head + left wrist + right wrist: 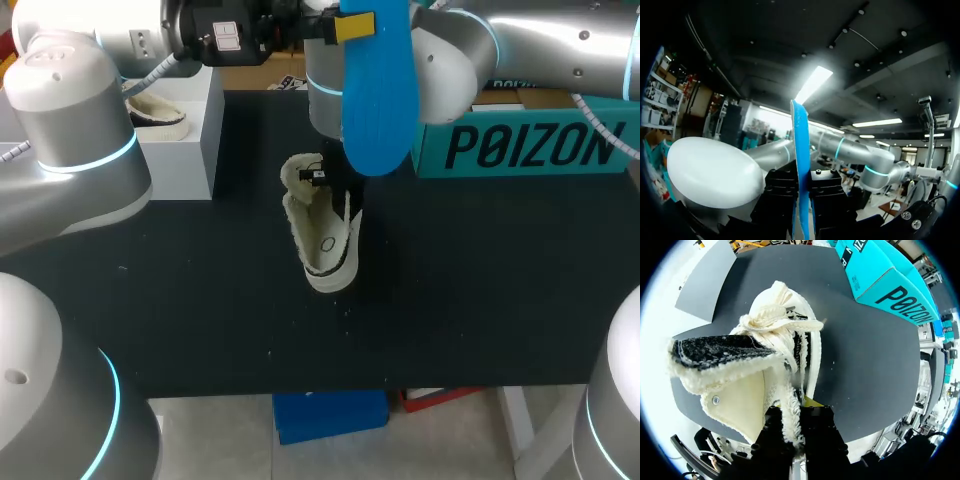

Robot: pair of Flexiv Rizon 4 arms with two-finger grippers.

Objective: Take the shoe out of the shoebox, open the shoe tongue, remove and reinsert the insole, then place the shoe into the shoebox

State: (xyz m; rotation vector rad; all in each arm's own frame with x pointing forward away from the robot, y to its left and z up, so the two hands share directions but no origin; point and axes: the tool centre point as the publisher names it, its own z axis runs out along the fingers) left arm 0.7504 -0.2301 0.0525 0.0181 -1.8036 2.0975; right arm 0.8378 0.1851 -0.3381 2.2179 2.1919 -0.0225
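Note:
A blue insole (378, 90) hangs upright high over the table, and my left gripper (352, 27) is shut on it below its top end. In the left wrist view the insole (800, 150) stands edge-on between the black fingers of that gripper (802, 215). Below it, a cream shoe (322, 228) with fleece lining rests on the black table, heel end raised. My right gripper (317, 178) is shut on the shoe's fleecy edge. Seen from the right wrist, a strip of fleece (790, 410) runs into the closed gripper (799, 442), and the shoe (765, 355) gapes open ahead of it. The teal shoebox (530, 145) stands at the back right.
A grey-white box (185, 140) at the back left holds another fleecy shoe (155, 110). The black table top (480, 290) lies bare on both sides of the shoe and toward the front edge.

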